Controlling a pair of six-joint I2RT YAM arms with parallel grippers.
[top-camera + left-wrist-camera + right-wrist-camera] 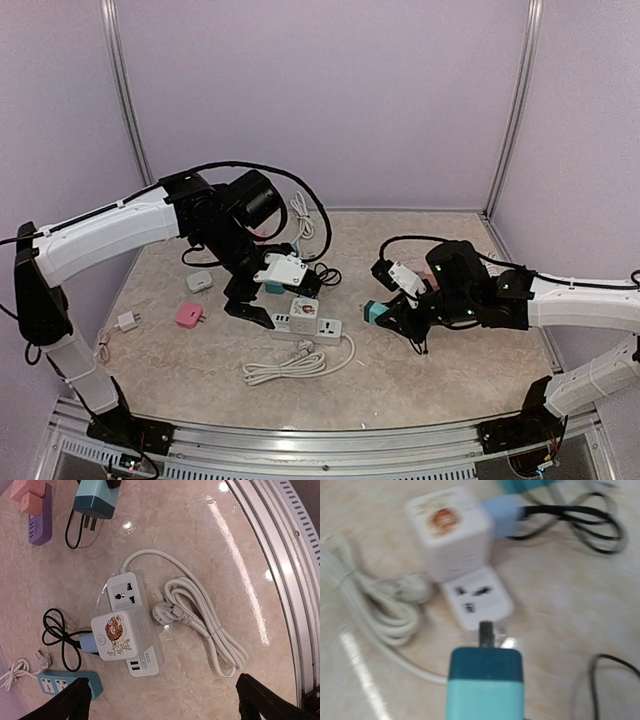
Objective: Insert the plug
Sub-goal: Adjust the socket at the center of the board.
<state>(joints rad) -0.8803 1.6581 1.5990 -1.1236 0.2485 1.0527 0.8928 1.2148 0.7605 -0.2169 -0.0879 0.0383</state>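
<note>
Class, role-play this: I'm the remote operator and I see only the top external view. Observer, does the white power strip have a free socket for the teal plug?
Observer: Yes. The left wrist view shows one free socket at the end of the white power strip, next to the cube adapter.
Operator: Is the teal plug lined up?
Observer: In the right wrist view, which is blurred, its prongs point toward that socket but are not yet in it.
Operator: And the other arm?
Observer: The left claw is open. In its own view, its fingers show clear of the strip.
</note>
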